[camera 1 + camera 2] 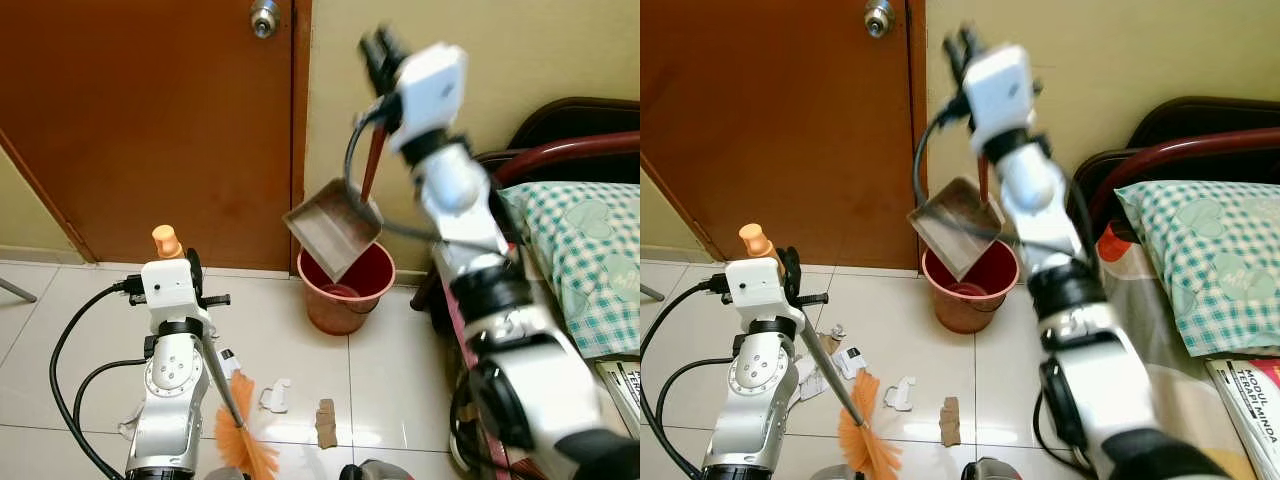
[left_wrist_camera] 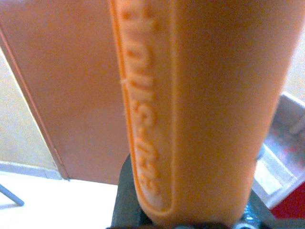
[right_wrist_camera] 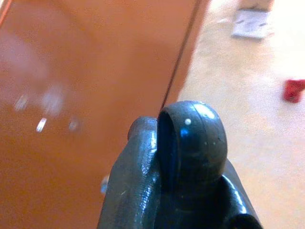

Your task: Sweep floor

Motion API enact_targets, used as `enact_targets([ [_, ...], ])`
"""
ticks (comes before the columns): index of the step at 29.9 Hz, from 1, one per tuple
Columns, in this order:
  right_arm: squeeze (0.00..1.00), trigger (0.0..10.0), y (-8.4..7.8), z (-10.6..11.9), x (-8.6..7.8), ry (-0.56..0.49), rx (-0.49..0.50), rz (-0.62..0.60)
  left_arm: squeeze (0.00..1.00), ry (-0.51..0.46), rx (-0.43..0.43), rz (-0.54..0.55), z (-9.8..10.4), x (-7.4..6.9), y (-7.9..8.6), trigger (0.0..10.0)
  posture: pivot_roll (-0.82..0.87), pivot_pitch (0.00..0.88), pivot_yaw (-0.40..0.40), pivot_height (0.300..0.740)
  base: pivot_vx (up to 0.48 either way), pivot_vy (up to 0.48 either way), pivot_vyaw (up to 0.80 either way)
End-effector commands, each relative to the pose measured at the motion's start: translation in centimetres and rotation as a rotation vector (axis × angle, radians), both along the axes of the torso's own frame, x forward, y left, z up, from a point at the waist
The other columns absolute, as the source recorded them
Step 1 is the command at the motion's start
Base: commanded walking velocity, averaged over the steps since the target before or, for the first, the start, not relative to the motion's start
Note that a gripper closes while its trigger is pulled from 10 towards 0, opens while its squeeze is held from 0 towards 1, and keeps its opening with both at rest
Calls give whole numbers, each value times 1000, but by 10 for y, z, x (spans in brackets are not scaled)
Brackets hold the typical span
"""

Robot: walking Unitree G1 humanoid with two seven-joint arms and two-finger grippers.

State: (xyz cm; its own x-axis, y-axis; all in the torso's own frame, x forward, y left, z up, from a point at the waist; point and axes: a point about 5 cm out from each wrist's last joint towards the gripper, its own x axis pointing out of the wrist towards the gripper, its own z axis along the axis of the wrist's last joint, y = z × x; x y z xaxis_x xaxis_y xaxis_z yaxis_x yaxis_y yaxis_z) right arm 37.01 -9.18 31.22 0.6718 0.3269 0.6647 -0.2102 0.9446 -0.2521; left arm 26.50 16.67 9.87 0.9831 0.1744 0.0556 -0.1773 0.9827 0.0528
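Left eye view: a brown door (image 1: 150, 120) and a pale wall back a tiled floor (image 1: 80, 330), with a bed (image 1: 580, 260) under a green checked cover along the robot's right. The right arm is raised high, its right gripper (image 1: 385, 50) near the top of the frame, jaws closed on the dark red handle of a dustpan (image 1: 335, 228). The pan hangs tilted, its open lip pointing down over a red bucket (image 1: 345, 290) that stands against the wall by the door frame; the hold appears meant to let swept dirt slide off into the bucket. The pan sits well below the jaws, at the far end of its long handle, and directly above the bucket's mouth without visibly touching it. Lower left, the left gripper (image 1: 185, 270) has its jaws clamped round the orange grip of a broom (image 1: 245, 440), the stick slanting down to orange bristles resting near the floor; the broom seems parked upright and out of the way while the pan is emptied. The left wrist view shows that orange handle running up between the jaws, embossed lettering on its side. Scraps of paper litter (image 1: 275, 398) and a cardboard piece (image 1: 325, 422) lie on the tiles just beside the bristles, so the sweeping looks unfinished.
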Motion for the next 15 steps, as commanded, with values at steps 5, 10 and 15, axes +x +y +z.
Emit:
enact_targets([
  [5, 0, 10000, -5, 40, -9, -63, 210, 58, 0, -61, 101, -2, 12, 3, 0, 10000, 8, 8, -66, 740, 0, 0, 0],
  [10, 0, 10000, -3, 31, -5, 37, 306, 107, 0, -76, 139, -22, 14, 2, -1, 10000, 8, 7, -61, 740, 0, 0, 0],
  [15, 0, 10000, -4, -10, -4, 199, 329, 100, 0, -31, 169, 39, 8, -3, 13, 10000, 9, 9, -59, 740, 0, 0, 0],
])
